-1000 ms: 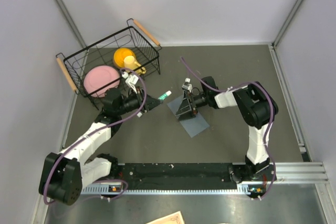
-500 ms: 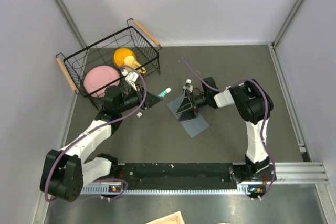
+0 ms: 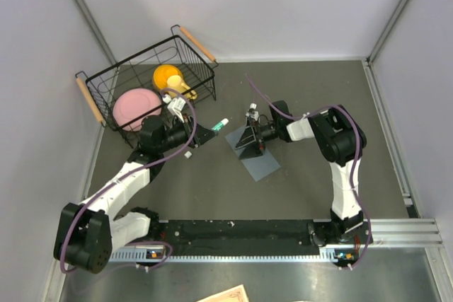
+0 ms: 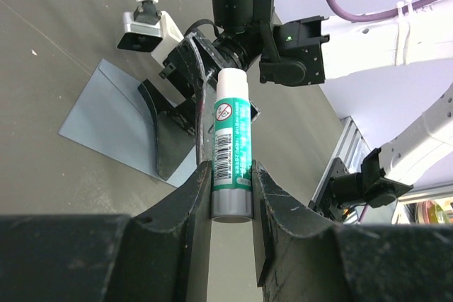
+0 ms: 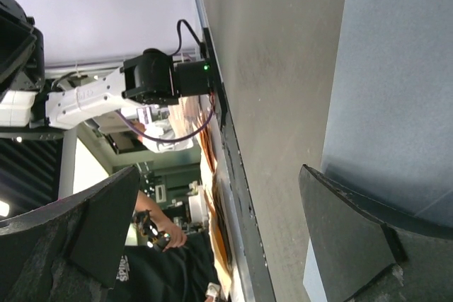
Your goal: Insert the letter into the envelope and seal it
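The blue-grey envelope (image 3: 260,163) lies flat on the dark table, mid-centre; it also shows in the left wrist view (image 4: 106,111) and the right wrist view (image 5: 400,68). My right gripper (image 3: 248,144) is open and turned sideways, with its lower finger (image 5: 350,228) over the envelope's left part. My left gripper (image 3: 209,132) is shut on a white-and-green glue stick (image 4: 231,139), whose white end (image 3: 223,124) points at the envelope from its left. The letter is not in view on the table.
A black wire basket (image 3: 106,76) at the back left holds a pink plate (image 3: 134,107) and a yellow cup (image 3: 168,76). A pale tan sheet corner (image 3: 230,295) shows beyond the near rail. Grey walls enclose the table.
My left gripper has pulled back a little to the left with the glue stick. My right gripper has shifted slightly left on the envelope.
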Action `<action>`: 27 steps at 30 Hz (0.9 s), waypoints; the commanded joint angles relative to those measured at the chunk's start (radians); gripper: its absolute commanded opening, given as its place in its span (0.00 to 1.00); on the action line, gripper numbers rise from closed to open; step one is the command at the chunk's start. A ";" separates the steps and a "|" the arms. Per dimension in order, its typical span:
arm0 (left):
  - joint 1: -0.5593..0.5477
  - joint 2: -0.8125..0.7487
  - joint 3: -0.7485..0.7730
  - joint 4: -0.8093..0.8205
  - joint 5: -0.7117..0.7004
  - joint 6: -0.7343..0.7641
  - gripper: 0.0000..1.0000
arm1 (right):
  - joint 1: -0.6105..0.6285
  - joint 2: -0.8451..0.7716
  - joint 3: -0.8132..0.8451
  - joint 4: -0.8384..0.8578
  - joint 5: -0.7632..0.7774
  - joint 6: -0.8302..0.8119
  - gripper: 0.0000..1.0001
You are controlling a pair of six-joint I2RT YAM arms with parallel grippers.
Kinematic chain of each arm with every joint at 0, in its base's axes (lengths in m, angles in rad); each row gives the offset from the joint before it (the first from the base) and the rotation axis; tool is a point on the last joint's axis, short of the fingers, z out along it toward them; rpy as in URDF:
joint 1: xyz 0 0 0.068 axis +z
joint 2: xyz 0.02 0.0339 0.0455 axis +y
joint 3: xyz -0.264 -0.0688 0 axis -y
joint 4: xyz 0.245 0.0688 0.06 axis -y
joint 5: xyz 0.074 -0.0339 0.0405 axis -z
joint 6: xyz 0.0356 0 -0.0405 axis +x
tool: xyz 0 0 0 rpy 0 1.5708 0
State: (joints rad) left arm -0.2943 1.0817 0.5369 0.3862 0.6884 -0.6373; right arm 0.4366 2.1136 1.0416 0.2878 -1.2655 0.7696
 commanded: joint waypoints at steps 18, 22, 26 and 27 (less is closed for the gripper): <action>0.034 -0.017 0.003 0.143 0.048 -0.068 0.00 | 0.033 -0.100 0.027 0.053 0.124 0.097 0.94; 0.035 -0.013 0.009 0.138 0.049 -0.064 0.00 | 0.034 -0.038 0.026 0.163 0.123 0.198 0.94; 0.044 -0.013 0.012 0.132 0.054 -0.058 0.00 | 0.033 0.029 0.028 0.258 0.130 0.253 0.94; 0.046 -0.011 0.012 0.129 0.053 -0.055 0.00 | 0.034 0.042 0.040 0.258 0.136 0.257 0.94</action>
State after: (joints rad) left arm -0.2607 1.0714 0.5369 0.4633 0.7219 -0.6899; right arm 0.4583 2.0922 1.0477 0.4252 -1.1458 0.9569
